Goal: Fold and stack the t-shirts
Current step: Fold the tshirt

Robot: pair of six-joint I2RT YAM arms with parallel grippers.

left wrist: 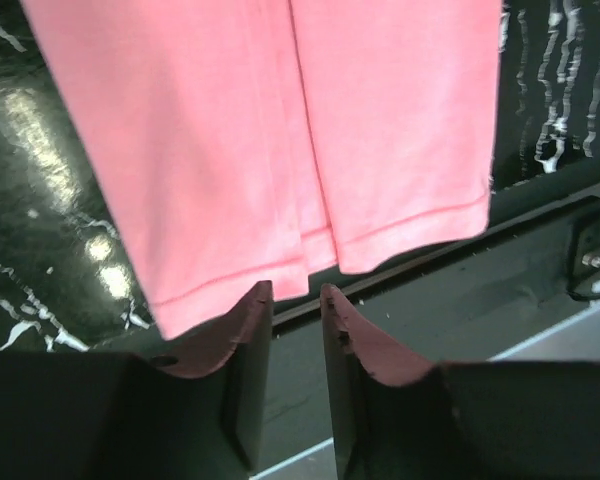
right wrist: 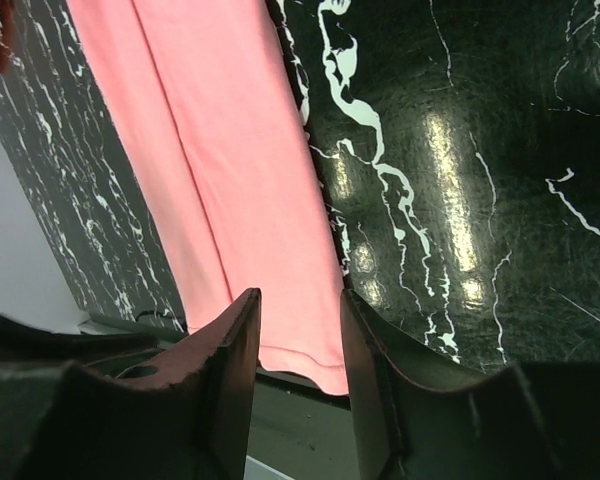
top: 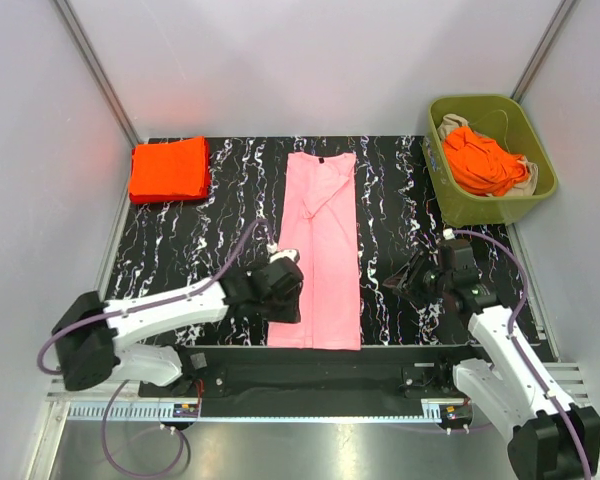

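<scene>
A light pink t-shirt [top: 321, 250] lies on the black marbled table, folded lengthwise into a narrow strip, neck at the far end and hem at the near edge. It also shows in the left wrist view [left wrist: 280, 140] and the right wrist view [right wrist: 230, 170]. My left gripper [top: 283, 290] hovers over its near left edge, jaws slightly apart and empty [left wrist: 295, 300]. My right gripper [top: 412, 277] is to the right of the shirt, open and empty [right wrist: 298, 310]. A folded orange-red t-shirt [top: 168, 169] lies at the far left. Crumpled orange-red shirts [top: 485, 162] sit in the bin.
An olive-green plastic bin [top: 543, 181] stands at the far right, on the table's corner. The black marbled table [top: 180, 250] ends at a dark rail [top: 310, 375] along the near edge. Grey walls close in on both sides.
</scene>
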